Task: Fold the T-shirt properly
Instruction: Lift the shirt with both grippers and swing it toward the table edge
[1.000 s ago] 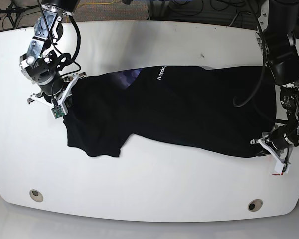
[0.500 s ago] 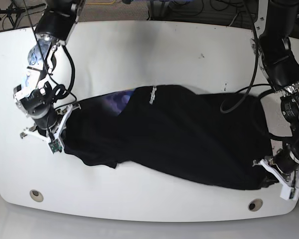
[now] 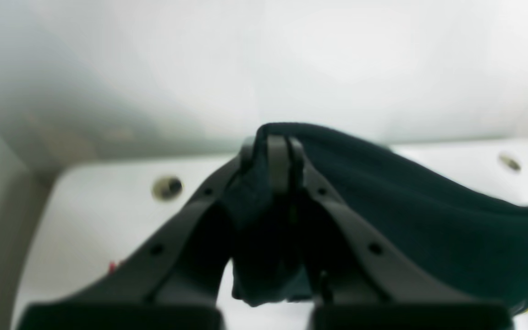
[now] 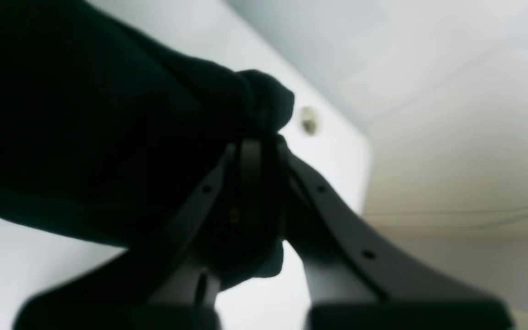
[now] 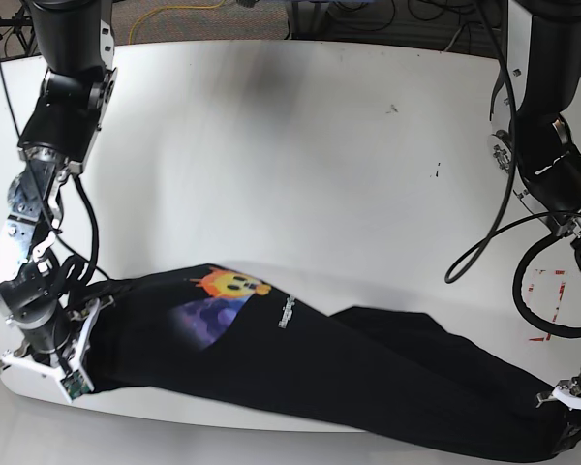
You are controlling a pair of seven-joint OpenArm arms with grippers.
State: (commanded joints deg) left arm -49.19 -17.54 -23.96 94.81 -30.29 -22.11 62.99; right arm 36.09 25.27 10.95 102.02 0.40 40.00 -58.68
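Note:
The black T-shirt [image 5: 368, 383] lies stretched in a long band along the table's front edge. Its yellow-orange emoji face [image 5: 228, 283], purple graphic [image 5: 205, 320] and white lettering [image 5: 286, 312] face up. My right gripper [image 5: 92, 322], at the base view's left, is shut on the shirt's left end. The right wrist view shows the right gripper [image 4: 257, 149] with cloth [image 4: 85, 114] bunched over its tips. My left gripper [image 5: 562, 426], at the bottom right, is shut on the other end. In the left wrist view the left gripper [image 3: 277, 151] pinches a fold of the T-shirt [image 3: 406, 206].
The white table [image 5: 300, 145] stretches away behind the shirt. Red marks [image 5: 544, 291] sit near its right side. A round hole [image 3: 167, 187] in the tabletop lies near the left gripper, and another hole [image 4: 309, 120] near the right. Cables [image 5: 368, 15] run behind the far edge.
Both arms have pulled the T-shirt from mid-table towards the front edge. It is stretched longer, and the emoji face has come into view.

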